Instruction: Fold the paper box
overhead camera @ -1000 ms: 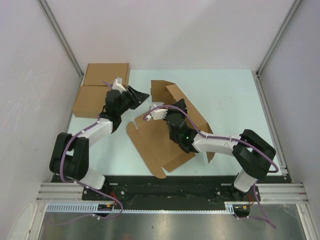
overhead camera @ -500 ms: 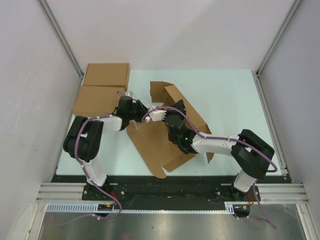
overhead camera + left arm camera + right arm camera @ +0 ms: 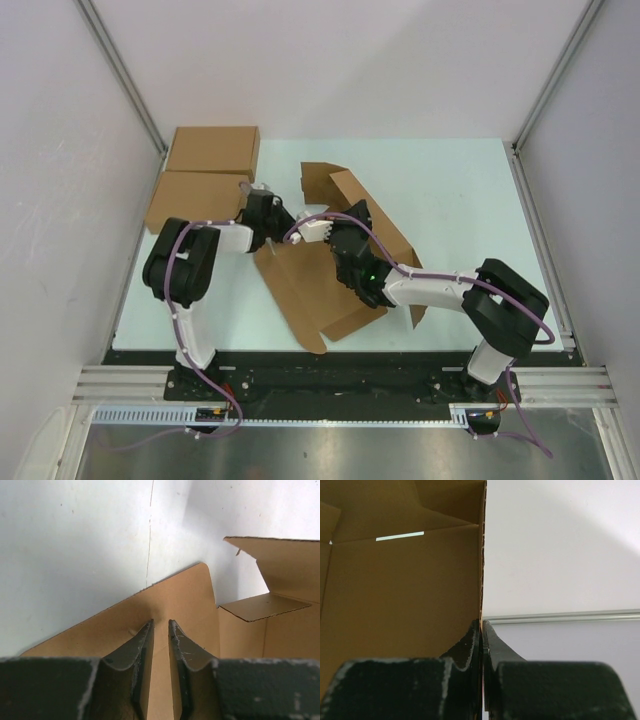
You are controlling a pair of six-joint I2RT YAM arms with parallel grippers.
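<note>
Left tool (image 3: 160,625) sits at the far-left part of the paper box (image 3: 300,285), just to the right of the two made-up brown boxes (image 3: 195,198) at the far-left corner of the worktop (image 3: 450,190). Its jaws are only a narrow gap apart, poised over the rounded flap (image 3: 185,595) with cardboard showing through the gap. I cannot tell whether the pads touch the flap, and nothing looks pinched. The paper box itself lies across the middle of the worktop, partly formed: its left panel is low and fairly flat, while its far and right walls are raised. To the right, the right tool (image 3: 481,625) is clamped tight on the top edge of a standing wall (image 3: 405,580), with the board sandwiched between its pads right at the rim. The risks follow from that shallow bite. A pull or twist from the right arm could let the wall slip free or crush the corrugated edge, and the raised side would then flop open. On the left, jaws closing without the flap's edge between them would only scrape the surface — and a downward press there could shove the loose sheet across the smooth worktop or crease the panel away from its score line. If the two arms work against each other, the slim tabs could tear.
</note>
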